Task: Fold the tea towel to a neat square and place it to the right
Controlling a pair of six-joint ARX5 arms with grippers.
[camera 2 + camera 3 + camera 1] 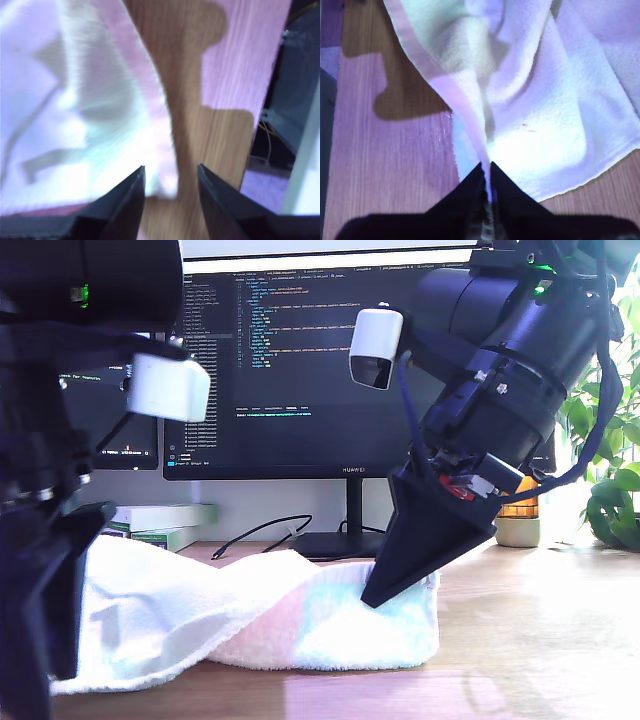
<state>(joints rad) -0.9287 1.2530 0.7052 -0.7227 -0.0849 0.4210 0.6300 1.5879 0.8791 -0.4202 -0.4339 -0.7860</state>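
Observation:
The tea towel [250, 620], white terry with faint pink and mint bands, lies rumpled on the wooden table [540, 640] with a raised ridge along its middle. My second gripper [378, 595] comes down on the towel's end at the exterior view's right. In the second wrist view it [487, 167] is shut on a pinched fold of the towel [545, 100]. My first gripper [45, 580] stands at the exterior view's left by the towel's other end. It [171, 170] is open over the towel's edge [75, 100], with bare wood between its fingers.
A dark monitor [300, 360] on a stand fills the back. Stacked boxes [160, 520] and a black cable [260, 535] lie behind the towel. A small pot [518, 525] and a leafy plant [610, 460] stand at the exterior view's right.

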